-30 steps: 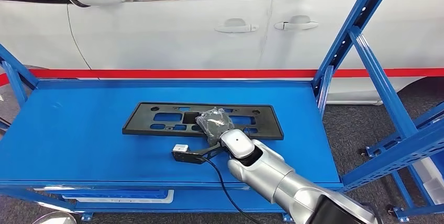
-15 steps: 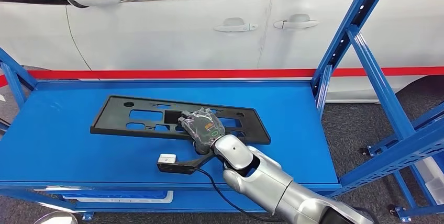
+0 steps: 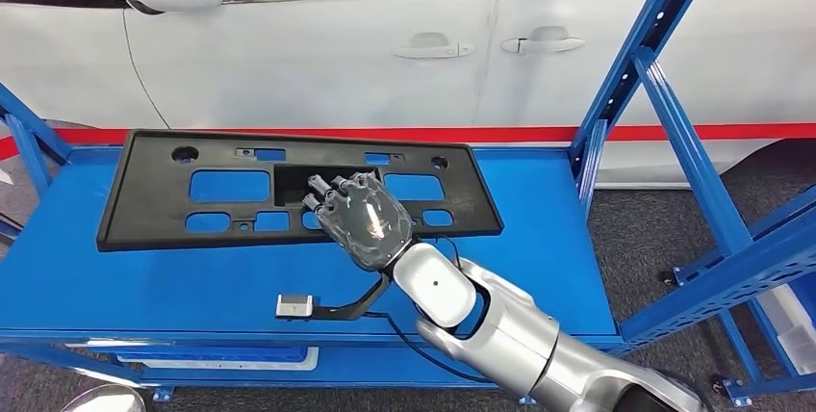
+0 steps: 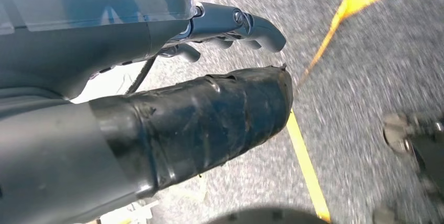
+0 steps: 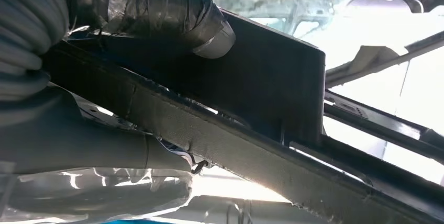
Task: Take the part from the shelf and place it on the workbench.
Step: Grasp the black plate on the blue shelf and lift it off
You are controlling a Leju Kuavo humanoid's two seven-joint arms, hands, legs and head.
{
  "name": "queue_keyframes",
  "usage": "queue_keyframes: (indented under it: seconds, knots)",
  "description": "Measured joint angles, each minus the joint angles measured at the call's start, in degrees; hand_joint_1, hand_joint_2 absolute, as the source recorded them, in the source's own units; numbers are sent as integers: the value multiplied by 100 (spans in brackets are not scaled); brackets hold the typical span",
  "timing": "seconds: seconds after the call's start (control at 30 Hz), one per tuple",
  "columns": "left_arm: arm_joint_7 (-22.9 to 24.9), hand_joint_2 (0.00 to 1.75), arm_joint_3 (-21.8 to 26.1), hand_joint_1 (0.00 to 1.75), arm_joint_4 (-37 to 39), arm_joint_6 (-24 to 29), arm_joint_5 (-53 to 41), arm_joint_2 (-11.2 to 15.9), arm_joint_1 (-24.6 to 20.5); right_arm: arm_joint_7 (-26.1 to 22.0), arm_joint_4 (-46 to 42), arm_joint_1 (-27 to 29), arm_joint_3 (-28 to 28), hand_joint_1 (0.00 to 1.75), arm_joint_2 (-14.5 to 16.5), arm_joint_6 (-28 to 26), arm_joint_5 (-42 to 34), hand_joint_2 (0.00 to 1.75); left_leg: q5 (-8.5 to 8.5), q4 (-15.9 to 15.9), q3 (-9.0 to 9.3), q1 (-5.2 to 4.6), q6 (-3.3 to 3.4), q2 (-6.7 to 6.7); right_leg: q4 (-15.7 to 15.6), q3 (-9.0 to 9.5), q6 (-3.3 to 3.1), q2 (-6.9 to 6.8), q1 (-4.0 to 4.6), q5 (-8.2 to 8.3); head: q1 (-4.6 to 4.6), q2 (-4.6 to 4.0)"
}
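The robot's right hand [image 3: 358, 219] grips a flat black plastic part [image 3: 241, 189], a long rectangular panel with several cut-out openings. The hand is wrapped in clear plastic film and closes on the panel near the middle of its lower long edge, beside a larger central opening. In the right wrist view, a tape-wrapped thumb [image 5: 157, 12] presses on one face of the part [image 5: 272, 72] while the other fingers lie under it, so the panel is clamped between them. The silver right arm [image 3: 500, 330] rises from the lower right of the head view toward the hand. A black cable [image 3: 404, 330] runs along the arm to a small black bracket with a white end [image 3: 298, 306].

The part is held tilted, its face turned toward the camera, above the blue shelf [image 3: 115, 277], with its far edge reaching the shelf's back rail. Blue steel uprights [image 3: 635, 75] frame the shelf on the right side.

The left hand [image 4: 220, 25] hangs over a grey floor with a yellow line [image 4: 306, 161]; its dark fingers are lightly curled, apart from the taped thumb [image 4: 209, 119], and hold nothing.

Behind the shelf stands a white car [image 3: 385, 56] with two door handles and a red stripe low on its side.
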Motion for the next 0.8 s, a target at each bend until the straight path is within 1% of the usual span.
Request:
queue_keyframes:
  seconds: [0.03,0.07,0.1,0.13,0.17,0.2,0.23,0.27,0.3,0.33,0.37,0.43,0.47,0.5,0.53,0.57,0.6,0.63,0.67,0.7,0.73,0.77,0.8]
  knots:
    - [1,0,1,0,2,-8,-5,1,1,-3,-74,3,13,175,-36,9,31,175,-5,54,-45,34,-42,-4,-156,77,49,-9,-46,136,1,0]
    - [2,0,1,0,3,-16,-13,1,0,-6,-147,0,24,175,-61,18,51,175,-20,135,-101,71,-98,-9,-475,235,107,-18,-97,320,2,0]
    - [3,0,2,0,7,-22,-22,14,-1,-10,-217,-2,33,175,-78,25,66,175,-40,227,-163,94,-167,-22,-749,368,157,-3,-122,451,3,0]
    - [4,0,2,0,10,-27,-32,27,-4,-19,-287,-5,39,175,-91,29,78,175,-63,333,-224,106,-236,-33,-951,451,157,20,-139,538,14,0]
    - [5,0,2,0,14,-32,-42,39,-5,-31,-350,-3,44,175,-106,33,88,175,-73,407,-275,102,-297,-45,-1015,460,121,45,-142,563,16,0]
    - [6,0,2,0,17,-37,-50,49,0,-43,-406,0,51,175,-120,38,98,175,-62,440,-310,94,-346,-57,-957,404,54,70,-122,553,16,0]
    - [7,0,2,0,19,-45,-54,48,5,-53,-456,1,60,175,-135,44,106,175,-39,456,-334,101,-385,-61,-933,360,-32,70,-117,583,14,0]
    - [7,0,2,0,19,-55,-57,45,13,-61,-498,0,70,175,-151,50,110,175,-16,442,-351,113,-413,-60,-906,319,-100,62,-106,610,2,0]
    - [6,0,2,0,20,-61,-58,44,19,-66,-540,-3,84,175,-163,57,114,175,-64,483,-388,128,-426,-53,-897,280,-162,53,-93,646,-5,0]
    - [4,0,2,0,21,-68,-59,44,20,-77,-582,-7,98,175,-174,67,115,175,-209,631,-456,137,-427,-44,-900,235,-221,45,-85,689,-14,0]
    - [1,0,2,0,22,-73,-59,45,19,-93,-623,-12,112,175,-183,80,115,175,-433,891,-558,131,-415,-36,-902,186,-271,37,-72,732,-26,0]
    - [-9,0,2,0,22,-87,-56,52,17,-145,-703,-18,144,175,-202,113,115,175,-952,1650,-800,89,-374,-32,-902,77,-333,26,-22,817,-58,0]
    - [-13,0,2,0,22,-95,-55,56,16,-170,-737,-18,165,175,-213,128,116,175,-1111,1947,-863,63,-351,-34,-901,19,-355,21,11,858,-70,0]
    - [-19,0,2,0,22,-103,-53,58,16,-195,-770,-15,189,175,-223,146,117,175,-1178,2074,-836,35,-314,-34,-901,-37,-371,18,49,900,-77,0]
    - [-25,0,2,0,22,-111,-51,60,16,-216,-803,-13,215,175,-230,166,119,175,-1151,1968,-689,-2,-257,-35,-901,-92,-385,17,88,944,-77,0]
    - [-32,0,2,0,22,-120,-49,62,14,-235,-841,-13,239,175,-232,186,120,175,-1063,1665,-436,-51,-178,-38,-901,-142,-394,20,123,987,-76,0]
    - [-43,0,2,0,22,-127,-46,73,3,-257,-893,-17,263,175,-232,206,121,175,-999,1255,-146,-106,-77,-37,-902,-181,-401,20,144,1031,-75,0]
    - [-55,0,3,0,22,-136,-43,83,-7,-280,-949,-22,288,175,-234,221,115,175,-929,906,82,-155,7,-30,-912,-204,-394,18,164,1071,-68,0]
    - [-74,0,3,0,22,-142,-39,94,-23,-302,-1003,-29,312,175,-237,239,97,175,-883,670,223,-196,68,-26,-926,-213,-373,9,165,1108,-76,0]
    - [-92,0,4,0,22,-147,-31,104,-38,-329,-1059,-34,337,175,-239,261,64,175,-858,561,267,-224,102,-22,-947,-211,-345,-5,155,1145,-85,0]
    - [-110,0,6,0,22,-153,-23,108,-44,-357,-1107,-36,365,175,-243,287,18,175,-796,543,256,-240,109,-25,-980,-202,-308,-17,150,1183,-97,0]
    - [-130,0,8,0,22,-162,-18,111,-49,-389,-1157,-37,391,175,-244,313,-33,175,-725,483,253,-234,112,-28,-1011,-198,-272,-24,150,1227,-112,0]
    - [-150,0,9,0,22,-173,-18,113,-53,-422,-1210,-37,419,175,-247,337,-77,175,-644,417,254,-218,108,-17,-1021,-210,-240,-27,154,1221,-112,0]
